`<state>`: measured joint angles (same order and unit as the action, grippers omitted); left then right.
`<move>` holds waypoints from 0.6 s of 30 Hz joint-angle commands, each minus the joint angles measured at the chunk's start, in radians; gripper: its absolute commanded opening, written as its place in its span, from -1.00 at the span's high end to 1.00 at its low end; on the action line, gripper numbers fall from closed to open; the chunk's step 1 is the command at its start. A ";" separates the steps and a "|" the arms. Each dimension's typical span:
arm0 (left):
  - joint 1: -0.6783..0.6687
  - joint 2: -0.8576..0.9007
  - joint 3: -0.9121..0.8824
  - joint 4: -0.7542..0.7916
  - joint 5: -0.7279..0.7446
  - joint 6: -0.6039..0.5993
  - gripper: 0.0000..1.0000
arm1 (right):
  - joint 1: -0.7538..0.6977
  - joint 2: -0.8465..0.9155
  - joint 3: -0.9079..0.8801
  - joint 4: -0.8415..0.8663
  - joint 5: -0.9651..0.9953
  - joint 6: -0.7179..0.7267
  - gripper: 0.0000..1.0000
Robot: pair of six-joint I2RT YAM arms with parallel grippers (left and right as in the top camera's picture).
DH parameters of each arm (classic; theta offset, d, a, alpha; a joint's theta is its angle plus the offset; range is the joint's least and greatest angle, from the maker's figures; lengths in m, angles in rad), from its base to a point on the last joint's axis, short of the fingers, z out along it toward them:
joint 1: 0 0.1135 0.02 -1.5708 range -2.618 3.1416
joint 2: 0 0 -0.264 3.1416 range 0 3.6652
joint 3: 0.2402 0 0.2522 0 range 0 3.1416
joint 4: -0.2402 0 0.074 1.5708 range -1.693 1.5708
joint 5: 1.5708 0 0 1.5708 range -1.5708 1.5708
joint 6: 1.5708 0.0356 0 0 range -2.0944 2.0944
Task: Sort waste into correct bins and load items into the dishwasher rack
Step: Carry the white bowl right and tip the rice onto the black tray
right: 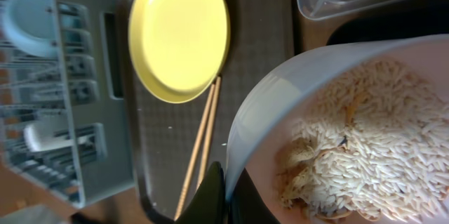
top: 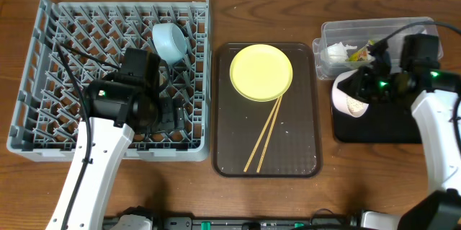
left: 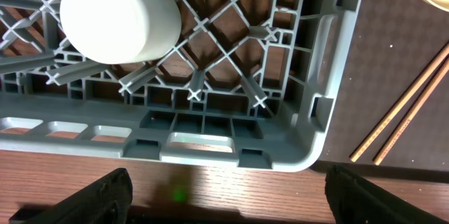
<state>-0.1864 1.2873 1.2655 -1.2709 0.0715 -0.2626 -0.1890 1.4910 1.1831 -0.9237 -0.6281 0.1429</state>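
Overhead view gives you the overall status. Done: the light blue bowl (top: 171,41) sits in the dishwasher rack (top: 180,154), and the crumpled white paper (top: 337,50) and the wrapper (top: 358,55) lie in the clear tub (top: 425,22). Outstanding: the yellow plate (top: 261,72) and the chopsticks (top: 265,135) lie on the brown tray (top: 295,151) at the middle of the bench (top: 180,197). The white bowl (top: 349,99) is held tilted by the right gripper (top: 366,86) over the left edge of the black tray (top: 382,129).

Right wrist view adds what overhead cannot show you. The bowl is full of rice scraps (right: 358,140), not yet tipped out, and the gripper is clamped on its rim.

Left wrist view shows the white cup (left: 119,17) in the rack near its corner, hidden under the arm in overhead. It appears to lie on its side, though its mouth is turned away. The left gripper (left: 224,196) is released, fingers wide apart, holding nothing, above the rack.
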 commanded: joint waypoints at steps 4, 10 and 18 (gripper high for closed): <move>-0.003 -0.005 -0.005 0.000 -0.013 -0.008 -0.79 | -0.109 0.078 -0.003 -0.020 -0.248 -0.151 0.98; -0.003 -0.005 -0.005 0.000 -0.013 -0.008 -0.79 | -0.171 0.185 -0.003 -0.039 -0.415 -0.243 0.98; -0.003 -0.005 -0.005 0.000 -0.013 -0.008 -0.79 | -0.261 0.325 -0.003 -0.067 -0.574 -0.361 0.98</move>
<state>-0.1864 1.2873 1.2655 -1.2713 0.0715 -0.2630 -0.4114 1.7782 1.1828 -0.9852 -1.0653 -0.1360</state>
